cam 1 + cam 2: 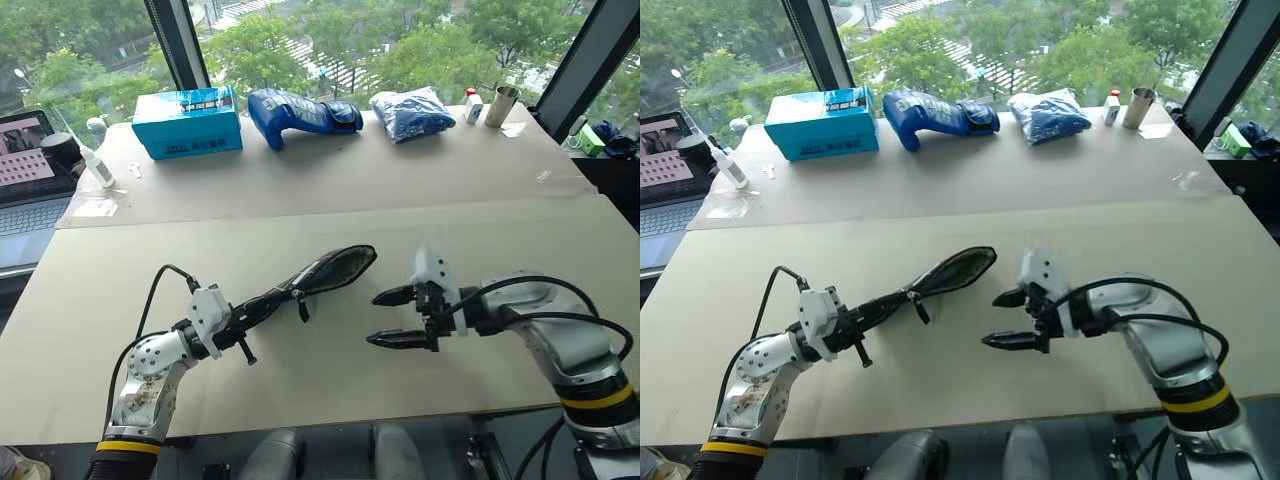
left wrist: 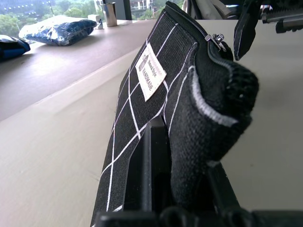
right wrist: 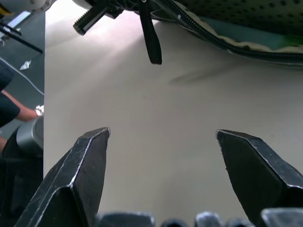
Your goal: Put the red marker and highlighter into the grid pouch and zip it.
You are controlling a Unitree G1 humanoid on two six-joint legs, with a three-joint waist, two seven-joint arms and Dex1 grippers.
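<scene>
While the left gripper [image 1: 262,303] clamps the grid pouch [image 1: 330,270] (held above the table [image 1: 330,180]) | right gripper [image 1: 392,317]: fingers spread wide, holding nothing

- Left arm [image 1: 150,375]: silver-grey metal shell, round joint cover with small screws, yellow-and-black band near its base, loose black cable.
- Right arm [image 1: 565,340]: same finish, yellow band, black cables.
- Each hand [image 1: 400,317]: white wrist block, two black pointed fingers [image 3: 75,179].

Black grid pouch [image 2: 156,109] has white lines, a white label; teal box [image 1: 187,121].
</scene>
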